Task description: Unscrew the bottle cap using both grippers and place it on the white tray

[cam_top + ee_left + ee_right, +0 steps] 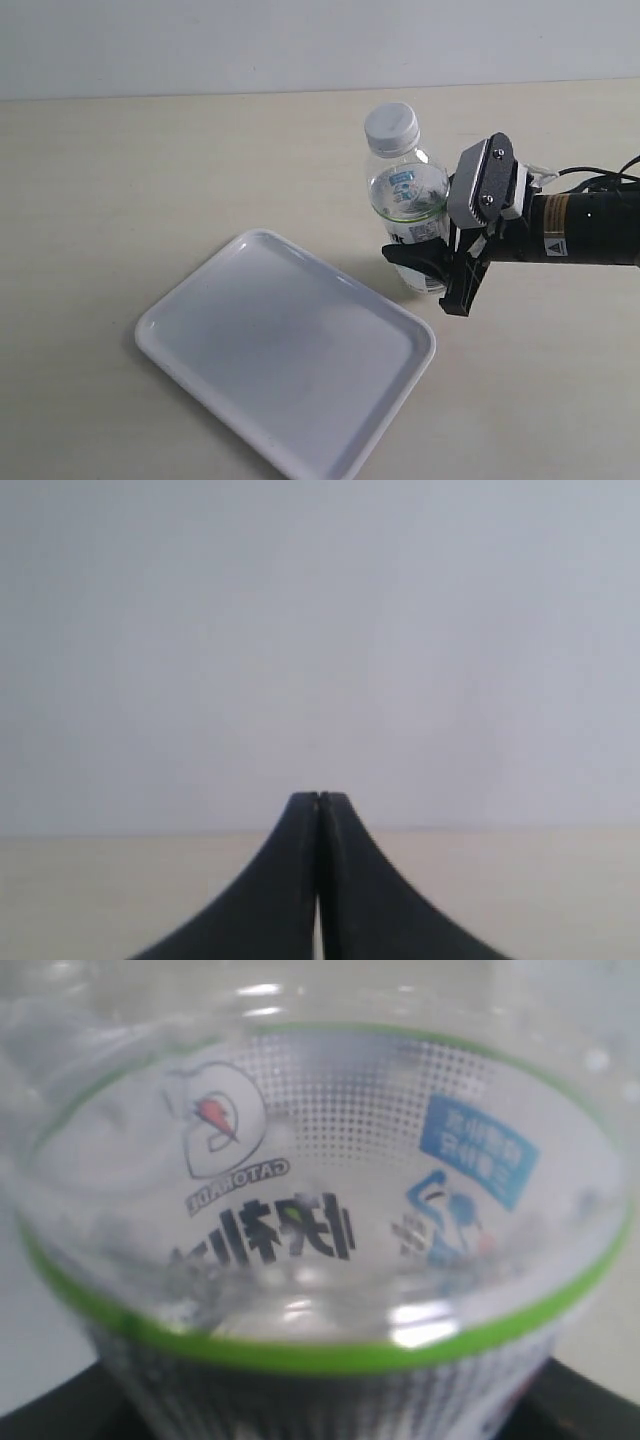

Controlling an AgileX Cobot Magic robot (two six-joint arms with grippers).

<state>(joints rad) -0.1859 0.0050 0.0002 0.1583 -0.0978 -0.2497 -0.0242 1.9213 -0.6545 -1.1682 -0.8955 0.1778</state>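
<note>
Jaws of the right gripper (437,272), in the exterior view, are shut around the lower, labelled body of the bottle (405,195), one black finger on each side. The bottle cap (391,128) sits on the neck, well above the jaws, with nothing touching it. The white tray (285,350) lies on the table (110,180) just beside the jaws, on the side away from the arm. The gripper leaves the bottle's base in view, and it rests on the table. The left gripper does not show here.

Left wrist view: the left gripper (318,815) has its two fingers pressed together with no gap and holds nothing. Beyond its tips there is only table and wall, no bottle.

Right wrist view: the bottle (320,1210) fills the space between the jaws, with a dark finger (50,1422) against the label at each side.

The step in hand looks like steadying the bottle so that the other arm can take the cap. To do it well, the right jaws should hold firmly enough that the body cannot spin, yet not crush the thin plastic. The left jaws must open wider than the cap, come down centred over it, close on its ribbed side and only then turn.

Count: one bottle, one cap, one tray, two grippers.
</note>
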